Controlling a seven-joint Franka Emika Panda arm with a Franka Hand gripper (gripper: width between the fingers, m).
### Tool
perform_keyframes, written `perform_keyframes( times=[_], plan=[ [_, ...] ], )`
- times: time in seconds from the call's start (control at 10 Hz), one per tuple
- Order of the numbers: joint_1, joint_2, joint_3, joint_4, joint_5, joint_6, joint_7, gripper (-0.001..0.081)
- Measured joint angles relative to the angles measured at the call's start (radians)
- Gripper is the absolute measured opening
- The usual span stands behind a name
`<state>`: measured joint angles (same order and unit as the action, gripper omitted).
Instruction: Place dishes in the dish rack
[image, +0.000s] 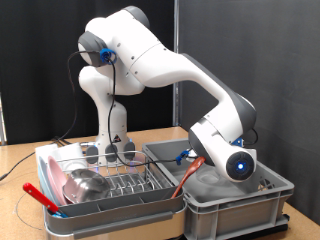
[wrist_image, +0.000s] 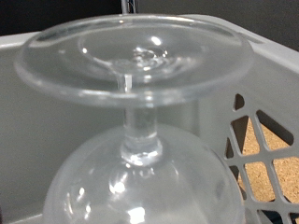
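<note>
Glass (wrist_image: 140, 131), stemmed, upside down, sat right under gripper (image: 205, 168) inside grey tub (image: 240, 205), at 3 o'clock of dish rack (image: 110, 185); finger state: can't tell.

— Where was the arm (image: 160, 70) when you looked?

— Bent over, its hand down inside the grey tub (image: 235, 200) on the exterior view's right. I couldn't see the fingers; the wrist hid them.

— And the rack?

— The dish rack (image: 110, 190) sat just beside the tub, on the exterior view's left, on the wooden table (image: 20, 165). A steel bowl (image: 85, 185) lay in it, with a pink plate (image: 52, 180) standing next to the bowl.

— Anything red?

— A red utensil (image: 42, 196) rested at the rack's near left corner, and an orange-red handle (image: 186, 172) leaned between rack and tub.
</note>
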<state>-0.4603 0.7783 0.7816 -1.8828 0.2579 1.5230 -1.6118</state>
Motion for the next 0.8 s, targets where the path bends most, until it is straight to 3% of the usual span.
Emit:
perform_keyframes(
  times=[0.3, 0.8],
  plan=[
    [0.000, 0.008, 0.000, 0.000, 0.001, -0.053, -0.001, 0.0803],
    [-0.013, 0.001, 0.007, -0.058, 0.011, -0.078, -0.003, 0.0803]
  ],
)
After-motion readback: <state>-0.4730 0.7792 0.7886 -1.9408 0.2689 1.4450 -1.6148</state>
